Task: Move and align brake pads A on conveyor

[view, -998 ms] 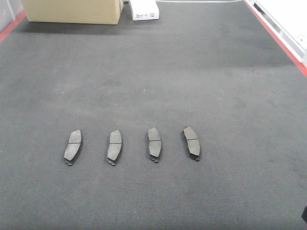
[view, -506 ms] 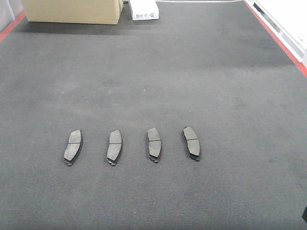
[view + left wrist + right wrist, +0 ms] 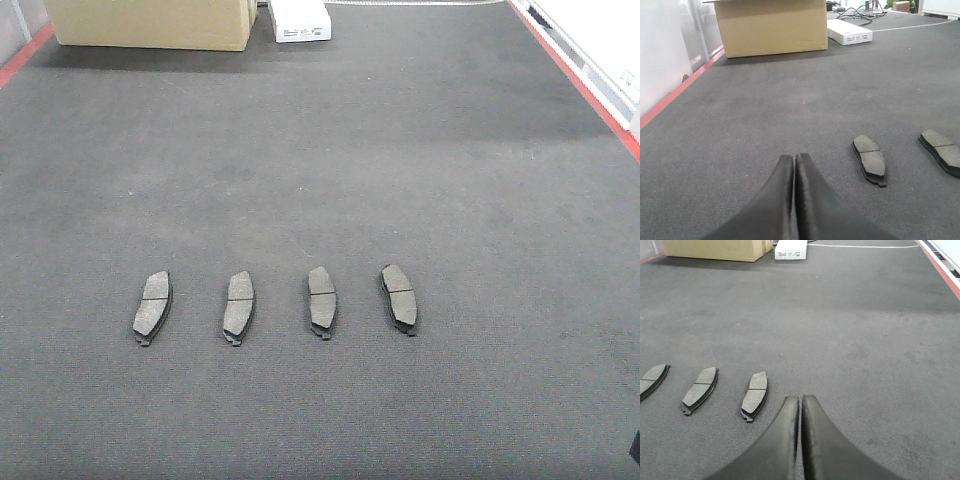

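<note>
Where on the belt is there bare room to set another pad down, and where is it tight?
Bare conveyor stretches between the row of brake pads and the cardboard box and white box at the far end, and also right of the rightmost pad. The gaps between neighbouring pads are the tight spots.

Both the left tool (image 3: pixel 793 162) and right tool (image 3: pixel 800 404) hang low, jaws pressed together, gripping nothing.

Brake pads A (image 3: pixel 274 303): mid-grey faces, thin dark groove, darker backing. Conveyor (image 3: pixel 400 150): charcoal felt, red edge. Cardboard box (image 3: pixel 150 22) at 11 o'clock: tan. Small box (image 3: pixel 299 20) at 12 o'clock: white. Gripper fingers (image 3: pixel 810 200): black.
</note>
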Robot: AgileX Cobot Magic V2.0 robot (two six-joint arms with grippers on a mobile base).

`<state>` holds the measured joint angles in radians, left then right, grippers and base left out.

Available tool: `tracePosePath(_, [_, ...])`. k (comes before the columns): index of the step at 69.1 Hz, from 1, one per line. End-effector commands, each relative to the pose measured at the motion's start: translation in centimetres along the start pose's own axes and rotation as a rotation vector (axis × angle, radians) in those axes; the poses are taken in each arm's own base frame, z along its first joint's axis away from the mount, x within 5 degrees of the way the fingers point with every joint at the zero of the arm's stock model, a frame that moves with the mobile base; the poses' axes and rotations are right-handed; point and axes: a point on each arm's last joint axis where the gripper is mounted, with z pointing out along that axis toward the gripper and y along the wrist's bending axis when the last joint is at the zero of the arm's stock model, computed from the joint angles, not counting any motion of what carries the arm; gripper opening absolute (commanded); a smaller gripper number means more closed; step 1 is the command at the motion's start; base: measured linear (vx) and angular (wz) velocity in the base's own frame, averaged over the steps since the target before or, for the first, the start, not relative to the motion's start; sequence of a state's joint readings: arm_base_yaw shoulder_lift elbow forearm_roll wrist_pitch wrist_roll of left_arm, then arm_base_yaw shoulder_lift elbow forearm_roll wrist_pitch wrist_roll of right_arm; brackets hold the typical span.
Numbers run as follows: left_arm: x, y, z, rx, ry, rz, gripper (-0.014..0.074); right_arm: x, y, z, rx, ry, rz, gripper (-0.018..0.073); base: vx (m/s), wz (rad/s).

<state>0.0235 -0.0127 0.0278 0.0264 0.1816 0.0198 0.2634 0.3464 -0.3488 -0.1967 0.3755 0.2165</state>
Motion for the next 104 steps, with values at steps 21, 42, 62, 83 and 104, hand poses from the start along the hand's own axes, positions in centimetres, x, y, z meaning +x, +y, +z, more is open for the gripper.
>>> tracePosePath(21, [0.0, 0.0, 0.0, 0.003, -0.068, -0.015, -0.0006, -1.4, 0.1, -0.2, -0.004, -0.088, -0.021, -0.0009, 0.0, 0.0])
tracePosePath(42, [0.0, 0.0, 0.0, 0.003, -0.068, -0.015, -0.0006, 0.1, -0.5, -0.6, 0.068, -0.282, -0.056, -0.0009, 0.0, 0.0])
tracePosePath(62, [0.0, 0.0, 0.0, 0.003, -0.068, -0.015, -0.0006, 7.1, -1.3, -0.3, 0.195, -0.336, 0.019, -0.0009, 0.0, 0.0])
tracePosePath(83, [0.0, 0.0, 0.0, 0.003, -0.068, -0.015, -0.0006, 7.8, -1.2, -0.7, 0.192, -0.331, 0.033, -0.0009, 0.0, 0.0])
tracePosePath(104, [0.0, 0.0, 0.0, 0.003, -0.068, -0.015, -0.0006, 7.8, -1.2, -0.7, 0.192, -0.331, 0.033, -0.0009, 0.0, 0.0])
